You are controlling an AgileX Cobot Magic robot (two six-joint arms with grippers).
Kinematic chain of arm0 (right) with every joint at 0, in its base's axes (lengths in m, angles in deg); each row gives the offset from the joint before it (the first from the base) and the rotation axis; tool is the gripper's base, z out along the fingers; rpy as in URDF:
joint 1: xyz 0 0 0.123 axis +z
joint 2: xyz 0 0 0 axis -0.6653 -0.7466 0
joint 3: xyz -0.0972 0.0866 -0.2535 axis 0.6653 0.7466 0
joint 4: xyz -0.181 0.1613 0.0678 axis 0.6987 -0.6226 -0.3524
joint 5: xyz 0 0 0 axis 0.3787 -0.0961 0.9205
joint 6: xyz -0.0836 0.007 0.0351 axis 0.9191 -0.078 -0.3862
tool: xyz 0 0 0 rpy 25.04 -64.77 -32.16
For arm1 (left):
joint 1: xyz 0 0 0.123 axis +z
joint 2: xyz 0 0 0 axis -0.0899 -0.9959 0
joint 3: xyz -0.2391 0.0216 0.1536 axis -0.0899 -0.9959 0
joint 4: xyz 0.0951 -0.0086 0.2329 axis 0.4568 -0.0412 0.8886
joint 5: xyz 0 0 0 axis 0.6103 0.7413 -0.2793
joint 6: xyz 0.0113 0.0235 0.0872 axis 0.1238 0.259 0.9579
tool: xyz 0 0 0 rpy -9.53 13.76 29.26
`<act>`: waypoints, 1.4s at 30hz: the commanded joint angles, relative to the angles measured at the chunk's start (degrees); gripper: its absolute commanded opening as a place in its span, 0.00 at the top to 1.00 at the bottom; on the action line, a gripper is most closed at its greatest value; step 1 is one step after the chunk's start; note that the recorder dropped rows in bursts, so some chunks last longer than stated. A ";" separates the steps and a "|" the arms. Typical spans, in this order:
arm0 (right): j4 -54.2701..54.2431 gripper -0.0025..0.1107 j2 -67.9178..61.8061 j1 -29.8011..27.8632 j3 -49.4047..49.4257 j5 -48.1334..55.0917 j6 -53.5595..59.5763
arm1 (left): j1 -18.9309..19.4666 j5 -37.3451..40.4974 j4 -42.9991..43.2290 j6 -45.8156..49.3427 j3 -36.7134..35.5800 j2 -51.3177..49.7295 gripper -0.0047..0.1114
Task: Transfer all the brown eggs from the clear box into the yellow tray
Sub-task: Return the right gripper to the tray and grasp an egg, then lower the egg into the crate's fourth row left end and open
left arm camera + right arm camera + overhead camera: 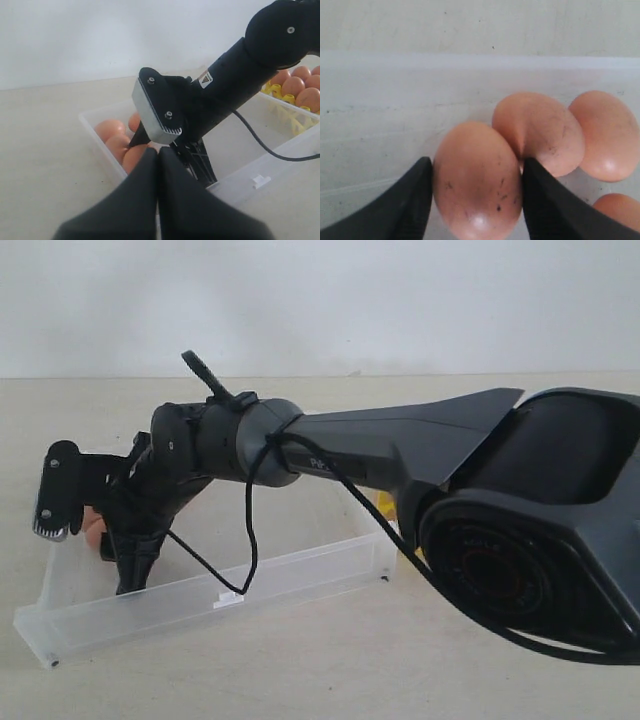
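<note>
In the right wrist view a speckled brown egg (477, 180) lies between the fingers of my right gripper (476, 165), which touch both its sides. Three more brown eggs (540, 132) lie right behind it on the floor of the clear box (380, 125). From the exterior view the right arm reaches across into the clear box (300, 575), its gripper (128, 565) low at the left end beside an egg (95, 522). My left gripper (158, 152) is shut on nothing, outside the box's near wall. The yellow tray (285, 107) holds several eggs (292, 86).
The right arm (400, 455) and its black cable (250, 530) span the box. A white tab (229, 597) sits on the near wall. Only a sliver of the yellow tray (385, 505) shows behind the arm. Beige tabletop (300, 670) surrounds the box.
</note>
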 commanded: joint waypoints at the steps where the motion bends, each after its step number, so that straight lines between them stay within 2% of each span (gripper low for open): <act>1: -0.29 0.98 5.06 -0.26 -0.11 0.23 -1.89 | -0.01 -0.47 -0.46 0.03 0.15 0.17 1.00; 6: -0.18 0.98 13.53 -0.43 -0.11 1.89 -10.94 | -0.01 -0.47 -0.46 0.03 0.15 0.17 1.00; 9: 0.28 0.98 18.06 -1.66 -0.11 6.82 -18.72 | -0.01 -0.47 -0.46 0.03 0.15 0.17 1.00; 13: 4.68 0.98 21.88 -6.20 0.86 17.62 -35.24 | -0.01 -0.47 -0.46 0.03 0.15 0.17 1.00; 15: 9.64 0.98 23.60 -8.90 4.82 17.83 -45.60 | -0.01 -0.47 -0.46 0.03 0.15 0.17 1.00; 17: 16.88 0.98 26.76 -12.36 13.62 11.81 -58.55 | -0.01 -0.47 -0.46 0.03 0.15 0.17 1.00; 20: 22.22 0.98 35.17 -16.16 32.70 -9.25 -69.74 | -0.01 -0.47 -0.46 0.03 0.15 0.17 1.00; 24: 21.89 0.98 49.70 -17.98 60.79 -47.28 -71.22 | -0.01 -0.47 -0.46 0.03 0.15 0.17 1.00; 27: 13.04 0.98 57.24 -19.03 78.87 -71.56 -70.47 | -0.01 -0.47 -0.46 0.03 0.15 0.17 1.00; 30: -1.91 0.98 58.82 -19.03 89.54 -82.83 -68.60 | -0.01 -0.47 -0.46 0.03 0.15 0.17 1.00; 32: -3.66 0.98 58.14 -21.23 92.76 -80.33 -68.24 | -0.01 -0.47 -0.46 0.03 0.15 0.17 1.00; 33: 2.15 0.98 57.78 -23.66 93.14 -75.30 -69.61 | -0.01 -0.47 -0.46 0.03 0.15 0.17 1.00; 34: 14.05 0.98 57.19 -26.78 92.78 -69.74 -73.02 | -0.01 -0.47 -0.46 0.03 0.15 0.17 1.00; 36: 47.82 0.98 55.51 -32.67 90.05 -63.40 -88.73 | -0.01 -0.47 -0.46 0.03 0.15 0.17 1.00; 38: 86.14 0.98 52.66 -38.61 85.26 -67.98 -114.57 | -0.01 -0.47 -0.46 0.03 0.15 0.17 1.00; 40: 102.74 0.98 49.31 -42.88 80.09 -76.63 -128.57 | -0.01 -0.47 -0.46 0.03 0.15 0.17 1.00; 42: 107.07 0.98 46.06 -44.25 76.01 -79.23 -129.47 | -0.01 -0.47 -0.46 0.03 0.15 0.17 1.00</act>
